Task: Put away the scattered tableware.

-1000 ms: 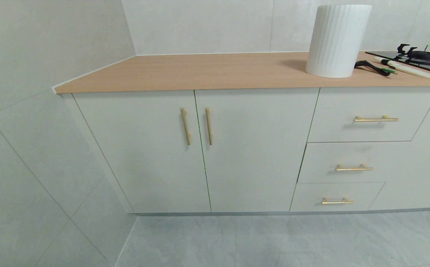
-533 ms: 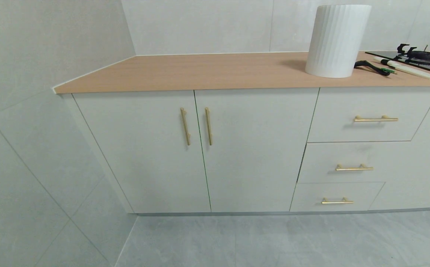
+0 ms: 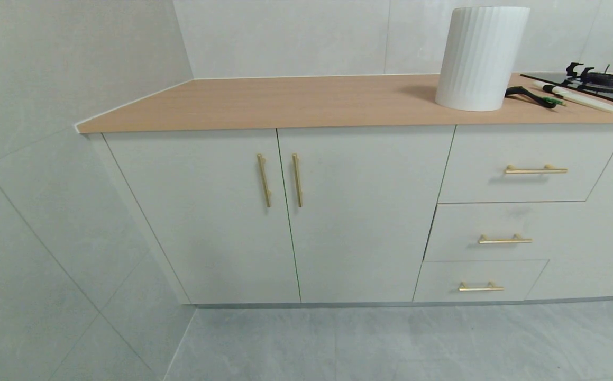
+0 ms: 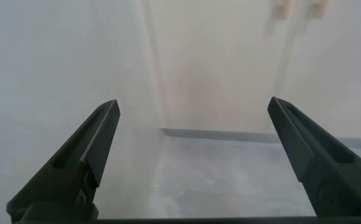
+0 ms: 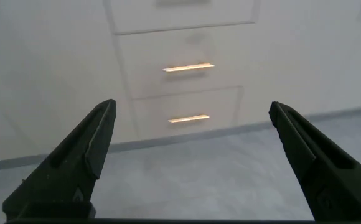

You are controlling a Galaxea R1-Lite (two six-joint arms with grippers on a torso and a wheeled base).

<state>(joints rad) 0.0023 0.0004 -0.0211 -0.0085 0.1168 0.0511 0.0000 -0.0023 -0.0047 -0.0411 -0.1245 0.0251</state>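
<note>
- Nearest of all, the left gripper (image 4: pixel 193 162) is seen with its two dark fingers spread wide apart, and nothing is held between them.
- Beyond it, grey floor (image 4: pixel 230 180) is seen, along with the foot of the pale cabinet doors (image 4: pixel 230 68), whose gold handles are blurred.
- The right gripper (image 5: pixel 193 155) is likewise spread wide, and nothing is gripped.
- Past it, the drawers (image 5: pixel 187 93) are faced; two gold handles are seen, one above the other. All fronts are shut, so their contents cannot be told.
- From the head view, three drawers are stacked to the right of the two cabinet doors. Both doors are closed, with their upright handles side by side at the middle seam.
- A wooden countertop (image 3: pixel 285 100) is laid over the cabinet, and it is met by a tiled wall (image 3: pixel 285 37) behind and to the left.
- A white ribbed container (image 3: pixel 482 58) is stood upright on the countertop above the top drawer. Its inside cannot be seen.
- Just beside its base, on the right, a black-handled utensil (image 3: pixel 533 97) is laid flat on the wood.
- A white-handled utensil (image 3: pixel 576 98) is laid aslant next to it, along the near edge of the black hob (image 3: pixel 602 80).
</note>
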